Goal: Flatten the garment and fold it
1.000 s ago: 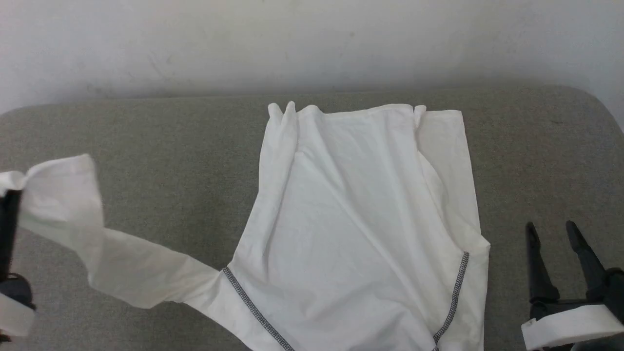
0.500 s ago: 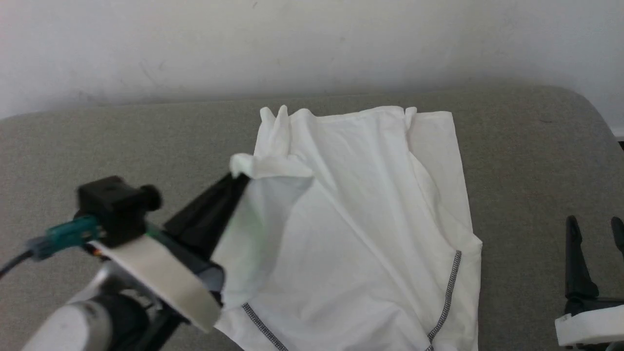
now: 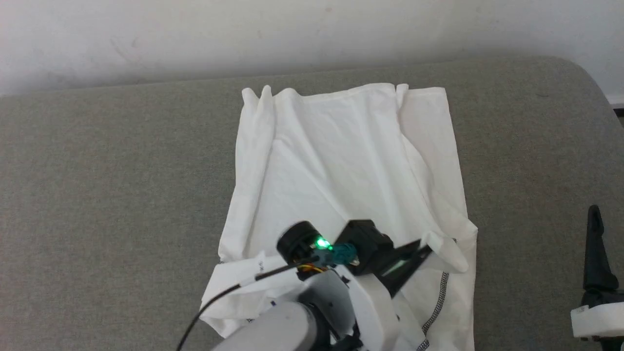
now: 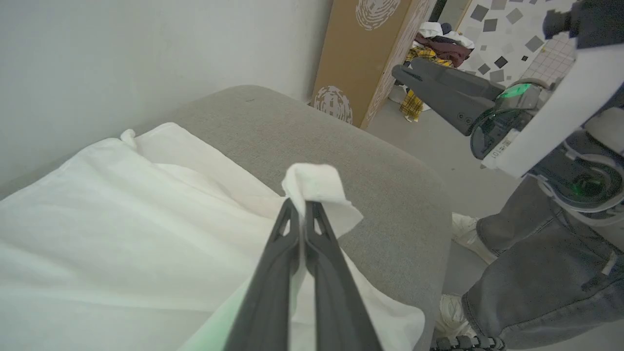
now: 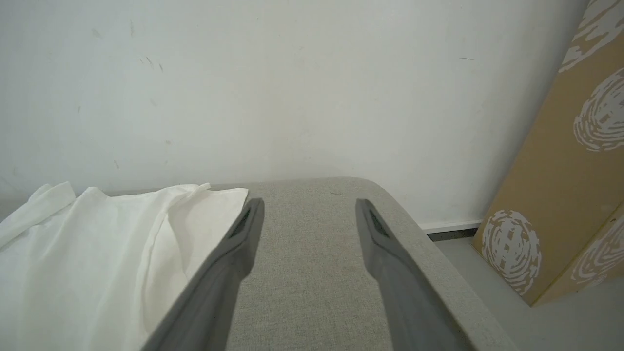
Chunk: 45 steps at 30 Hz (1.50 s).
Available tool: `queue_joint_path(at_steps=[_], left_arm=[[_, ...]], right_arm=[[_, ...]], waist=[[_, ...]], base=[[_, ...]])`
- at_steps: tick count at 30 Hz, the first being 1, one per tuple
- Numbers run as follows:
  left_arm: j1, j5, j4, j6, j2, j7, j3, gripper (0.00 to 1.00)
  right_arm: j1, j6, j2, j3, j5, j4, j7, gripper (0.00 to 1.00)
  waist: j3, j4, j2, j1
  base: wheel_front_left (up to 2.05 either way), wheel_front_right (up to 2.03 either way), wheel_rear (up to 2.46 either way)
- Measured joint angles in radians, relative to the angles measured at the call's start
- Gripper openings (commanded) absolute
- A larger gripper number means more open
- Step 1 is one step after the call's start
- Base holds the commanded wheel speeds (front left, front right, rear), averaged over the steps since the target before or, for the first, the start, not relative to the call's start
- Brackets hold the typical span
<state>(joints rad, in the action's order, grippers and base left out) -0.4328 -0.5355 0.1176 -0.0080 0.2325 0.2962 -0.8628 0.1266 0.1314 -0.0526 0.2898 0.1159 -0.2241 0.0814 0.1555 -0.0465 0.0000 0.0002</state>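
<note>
The two dark fingers (image 4: 285, 234) of the left gripper (image 4: 302, 209) are pressed together on the white cuff (image 4: 317, 183), pinched just below its folded tip. In the head view that cuff sits at the lower right of the frame, held over the shirt's body near the grey stitched seam (image 3: 441, 292). The sleeve trails back under the arm toward the lower middle. The right gripper (image 5: 309, 207) is at the far lower right with its fingers wide apart and nothing between them, over bare grey cloth. The garment (image 3: 341, 161) lies in the middle of the bench (image 3: 97, 170), hem toward the wall (image 3: 292, 34). Its body is spread out but has long ridges and a bunched strip down its left side. I'd say the flattening is roughly done and the folding has just started. This sleeve has yet to be laid down and let go. A flap along the shirt's right side may be the other sleeve folded in, though I cannot tell. The creases need smoothing and the body itself is not yet folded. There is plenty of bare bench to the left of the frame and only a narrow strip to the right. There the rounded bench edge drops to the floor beside a person's legs (image 4: 536, 273) and a cardboard box (image 4: 360, 58).
</note>
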Motion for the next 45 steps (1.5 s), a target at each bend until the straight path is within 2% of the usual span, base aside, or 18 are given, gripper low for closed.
queue_joint_path(at_steps=[3, 6, 16, 21, 22, 23, 24, 25, 30, 33, 35, 40, 45], left_arm=[[-0.001, 0.015, -0.098, -0.002, -0.067, -0.042, -0.04, 0.0], [-0.004, 0.049, -0.196, -0.011, -0.107, -0.06, -0.089, 0.0], [-0.047, 0.108, -0.529, -0.034, -0.158, -0.067, -0.195, 0.0], [-0.085, 0.104, -0.615, -0.044, -0.181, -0.066, -0.212, 0.02], [-0.089, 0.104, -0.621, -0.044, -0.184, -0.07, -0.216, 0.26], [-0.092, 0.1, -0.625, -0.044, -0.185, -0.079, -0.215, 0.84], [-0.092, 0.09, -0.626, -0.044, -0.186, -0.084, -0.214, 1.0], [-0.092, 0.083, -0.624, -0.044, -0.186, -0.089, -0.216, 1.0], [-0.092, 0.002, -0.546, -0.061, -0.187, -0.087, -0.21, 1.0], [-0.093, -0.039, -0.434, -0.061, -0.183, -0.102, -0.172, 1.0], [-0.093, -0.065, -0.335, -0.047, -0.166, -0.122, -0.124, 1.0], [-0.047, -0.109, -0.073, 0.058, -0.047, -0.188, 0.04, 1.0], [0.084, -0.099, 0.107, 0.189, 0.084, -0.363, 0.243, 1.0]], right_arm=[[0.0, 0.0, 0.0, 0.005, 0.004, 0.0, 0.002, 1.0], [-0.003, 0.0, 0.0, 0.003, 0.011, 0.002, 0.007, 1.0], [-0.031, 0.0, 0.0, -0.021, 0.019, 0.022, 0.021, 1.0], [-0.04, 0.0, 0.0, -0.029, 0.019, 0.03, 0.026, 1.0], [-0.04, 0.0, 0.0, -0.029, 0.019, 0.034, 0.026, 1.0], [-0.04, 0.0, 0.0, -0.029, 0.019, 0.038, 0.027, 1.0], [-0.04, 0.0, 0.0, -0.027, 0.019, 0.041, 0.029, 1.0], [-0.04, 0.0, 0.0, -0.025, 0.019, 0.045, 0.033, 1.0], [-0.039, 0.0, 0.0, -0.015, 0.026, 0.06, 0.035, 1.0], [-0.039, 0.0, 0.0, -0.014, 0.026, 0.063, 0.035, 1.0], [-0.039, 0.0, 0.0, -0.009, 0.026, 0.064, 0.035, 1.0], [-0.037, 0.0, 0.0, -0.008, 0.026, 0.065, 0.035, 1.0], [-0.03, 0.0, 0.0, -0.012, 0.026, 0.065, 0.034, 1.0]], waist=[[0.019, -0.011, 0.0, 0.0], [0.037, -0.021, 0.0, 0.0], [0.086, -0.058, 0.0, 0.0], [0.098, -0.073, 0.0, -0.0002], [0.098, -0.075, 0.0, -0.0002], [0.098, -0.075, 0.0, -0.0002], [0.097, -0.075, 0.0, -0.0003], [0.097, -0.073, 0.0, -0.0002], [0.088, -0.056, 0.0, -0.0001], [0.076, -0.047, 0.0, -0.0002], [0.068, -0.04, 0.0, -0.0002], [0.048, -0.024, -0.0001, -0.0002], [0.029, -0.016, 0.0, -0.0001]], base=[[0.0, 0.0, 0.0], [0.0, 0.0, 0.0], [0.0, 0.0, 0.0], [0.0, 0.0, 0.0], [0.0, 0.0, 0.0], [0.0, 0.0, 0.0], [0.0, 0.0, 0.0], [0.0, 0.0, 0.0], [0.0, 0.0, 0.0], [0.0, 0.0, 0.0], [0.0, 0.0, 0.0], [0.0, 0.0, 0.0], [0.0, 0.0, 0.0]])
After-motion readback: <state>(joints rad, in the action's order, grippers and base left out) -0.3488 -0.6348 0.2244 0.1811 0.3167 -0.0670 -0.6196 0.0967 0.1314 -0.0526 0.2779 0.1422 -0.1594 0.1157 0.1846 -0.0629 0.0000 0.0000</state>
